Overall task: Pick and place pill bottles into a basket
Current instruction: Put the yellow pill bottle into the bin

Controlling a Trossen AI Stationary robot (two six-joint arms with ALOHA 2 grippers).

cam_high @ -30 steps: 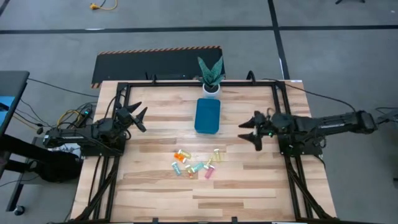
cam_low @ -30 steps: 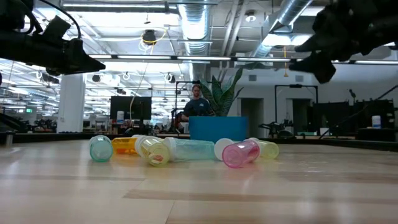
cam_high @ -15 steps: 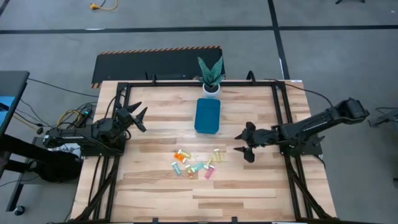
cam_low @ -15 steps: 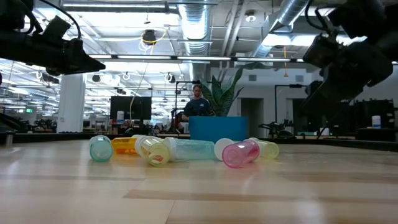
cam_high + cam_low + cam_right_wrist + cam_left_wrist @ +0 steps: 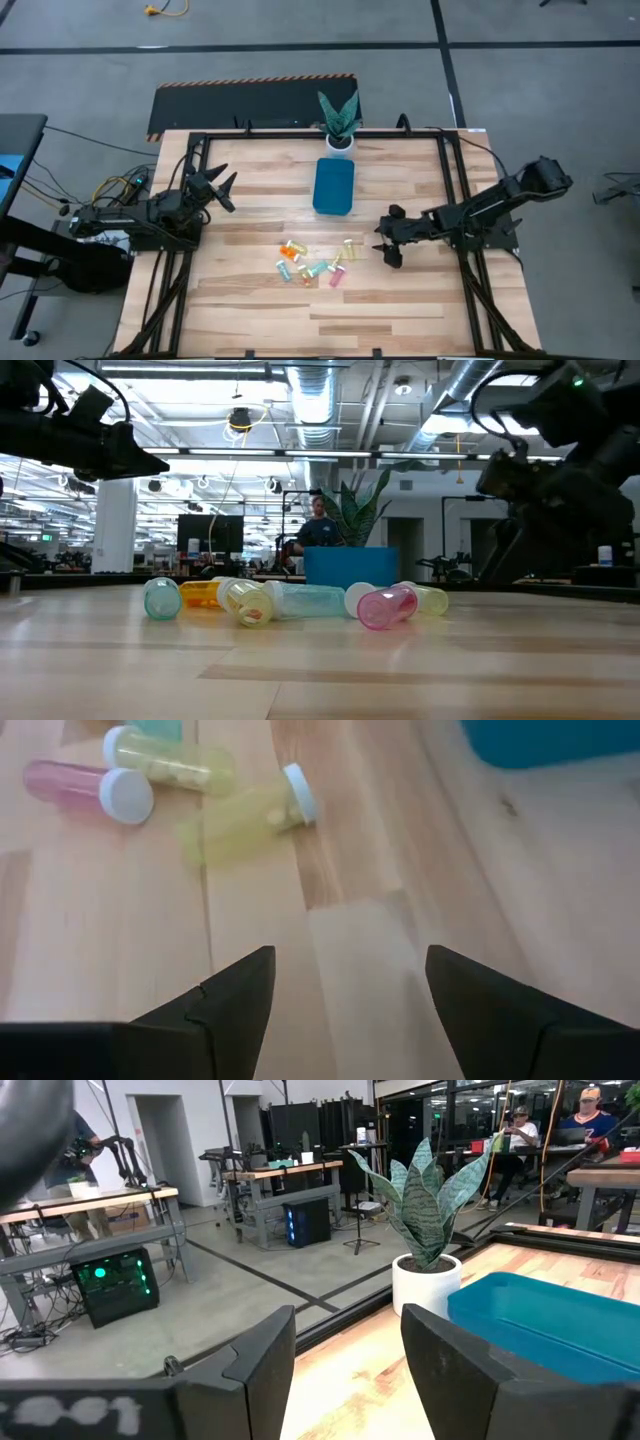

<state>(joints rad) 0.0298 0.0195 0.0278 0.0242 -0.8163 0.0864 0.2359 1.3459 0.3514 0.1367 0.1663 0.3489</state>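
Several small pill bottles [image 5: 312, 263] in orange, yellow, green and pink lie on their sides in a cluster on the wooden table [image 5: 250, 300], near its middle. The teal basket [image 5: 333, 186] stands farther back, in front of a potted plant. My right gripper [image 5: 386, 244] is open and empty, just right of the cluster; its wrist view shows a yellow bottle [image 5: 250, 817] and a pink bottle [image 5: 88, 786] ahead of the fingers. My left gripper [image 5: 224, 190] is open and empty at the table's left side, facing the basket [image 5: 545, 1320].
A white pot with a green plant [image 5: 339, 122] stands behind the basket at the far edge. A black frame [image 5: 448, 180] runs around the table. Bare wood lies in front of the bottles. A person [image 5: 318, 530] sits in the room beyond.
My right gripper has moved from the table's right side toward the bottle cluster, leftward, toward the near edge and down, tipping to point at the table. The bottles and the basket have stayed in place.
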